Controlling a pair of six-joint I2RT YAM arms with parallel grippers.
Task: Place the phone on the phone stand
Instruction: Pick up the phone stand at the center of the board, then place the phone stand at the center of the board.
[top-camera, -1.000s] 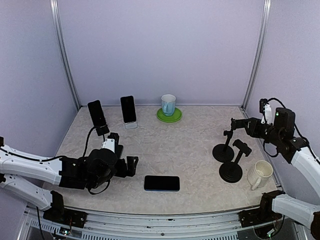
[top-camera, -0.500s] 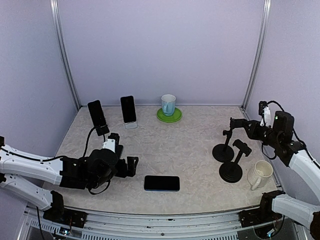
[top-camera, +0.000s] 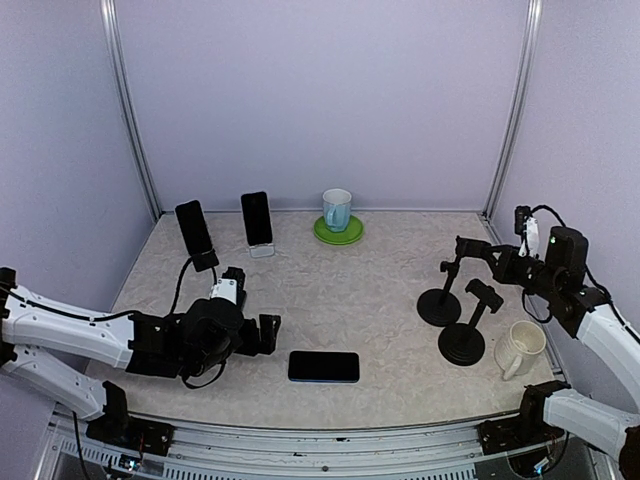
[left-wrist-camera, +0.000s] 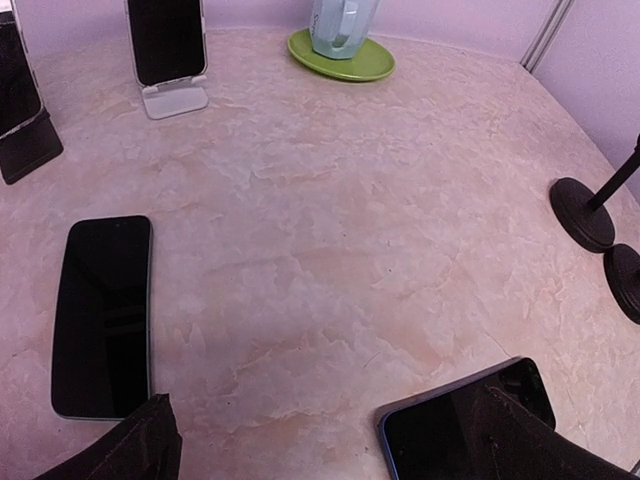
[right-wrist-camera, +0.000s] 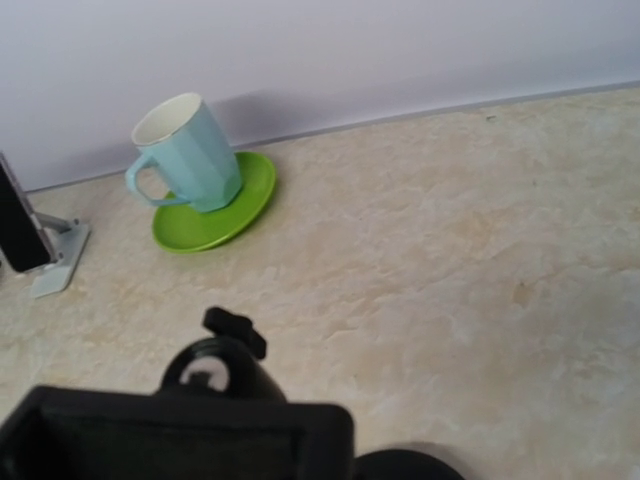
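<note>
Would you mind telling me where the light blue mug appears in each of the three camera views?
Top external: light blue mug at back centre, near the rear wall.
Left wrist: mug at the top edge, just right of centre, its top cut off.
Right wrist: mug in the upper left.
Shared landmark: the green saucer under it, with a white phone stand to its left.

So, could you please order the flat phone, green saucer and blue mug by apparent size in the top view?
1. Flat phone, nearest the camera.
2. Green saucer and blue mug: too alike to rank.
</note>
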